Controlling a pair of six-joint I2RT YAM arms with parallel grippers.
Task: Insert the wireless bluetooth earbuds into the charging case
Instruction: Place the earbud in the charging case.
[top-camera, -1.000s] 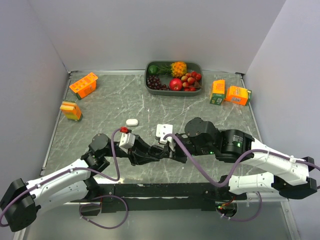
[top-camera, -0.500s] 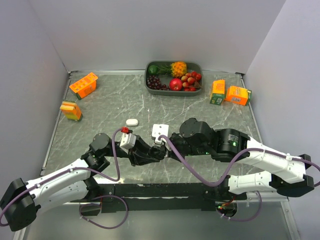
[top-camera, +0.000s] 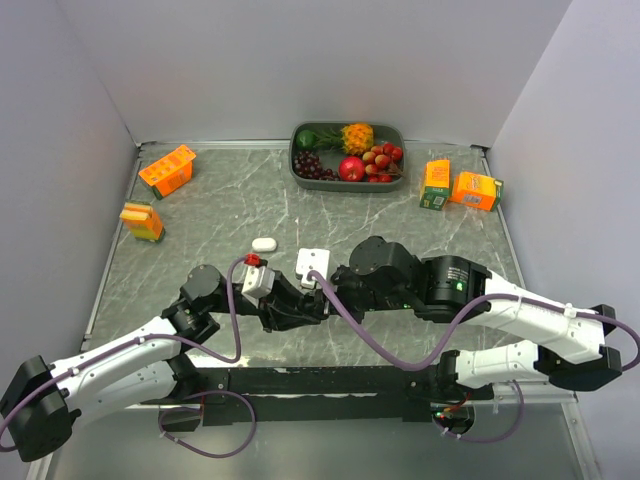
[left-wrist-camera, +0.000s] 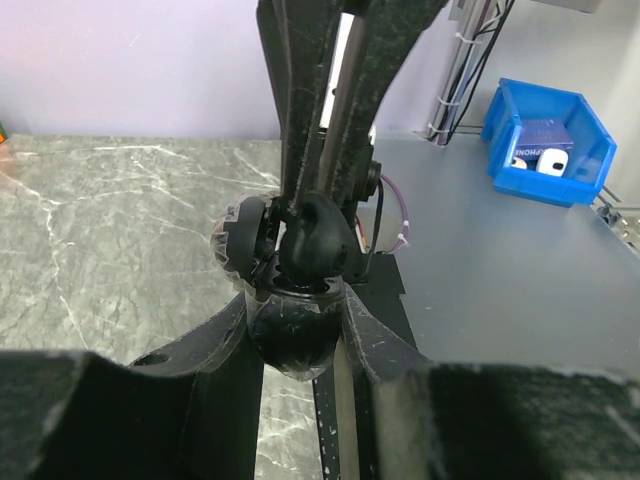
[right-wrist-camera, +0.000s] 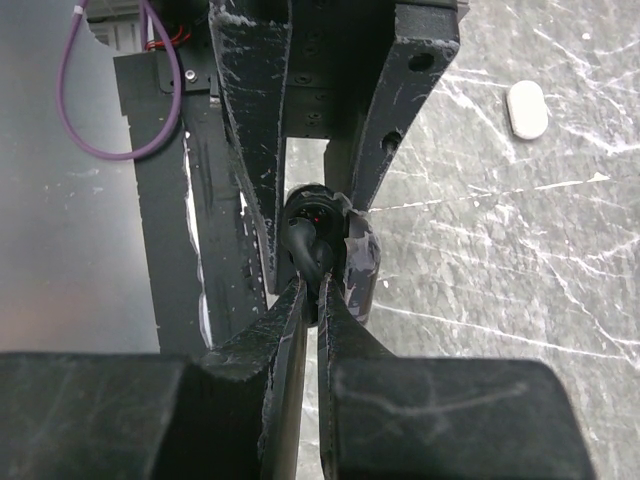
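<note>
Left gripper (left-wrist-camera: 297, 312) clamped on black charging case (left-wrist-camera: 295, 350). Right gripper (right-wrist-camera: 311, 290) nearly closed, pinching 1 black earbud (right-wrist-camera: 308, 238), seemingly touching case's open mouth.

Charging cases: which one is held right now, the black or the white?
The black case, clamped in the left pincer. The white case lies free on the table, apart from both arms.

The table (top-camera: 250, 200) is white-veined grey marble, a carton (top-camera: 167, 170) orange, the lone case (top-camera: 264, 244) white, earbud (left-wrist-camera: 312, 240) and charging case (left-wrist-camera: 292, 342) black.
</note>
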